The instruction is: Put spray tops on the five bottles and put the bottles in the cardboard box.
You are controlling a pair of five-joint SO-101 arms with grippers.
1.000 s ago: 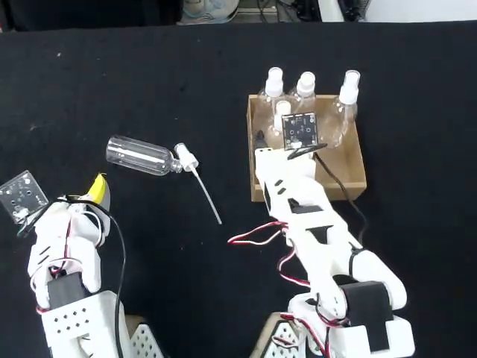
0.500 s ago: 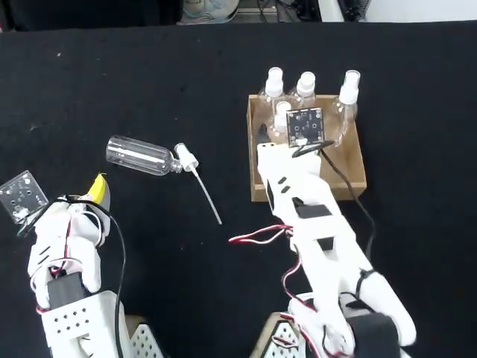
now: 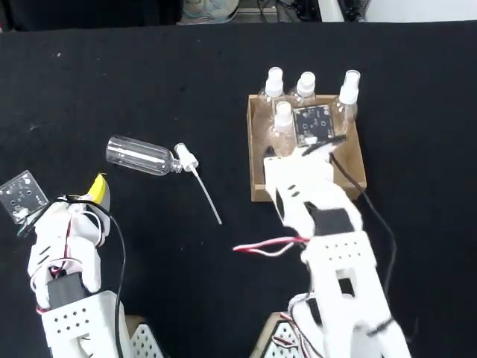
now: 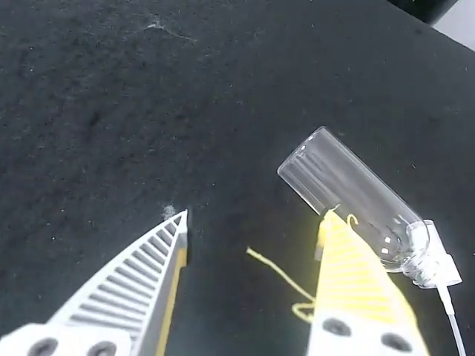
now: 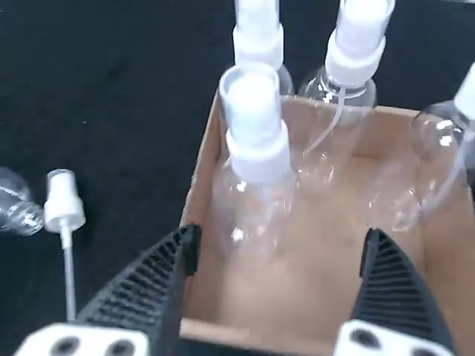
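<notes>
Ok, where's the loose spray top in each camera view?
High view: the loose spray top lies between the lying bottle and the cardboard box.
Left wrist view: at that bottle's neck.
Right wrist view: outside the box, by the bottle's neck.
Shared landmark: the lying bottle.

Lying bottle (image 5: 13, 209) half off-frame (right wrist view)

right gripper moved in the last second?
Yes. Against the cardboard box in the high view, the right gripper has shifted rightward, away from the box's left wall, and the capped bottle it overlapped now shows more.
</notes>
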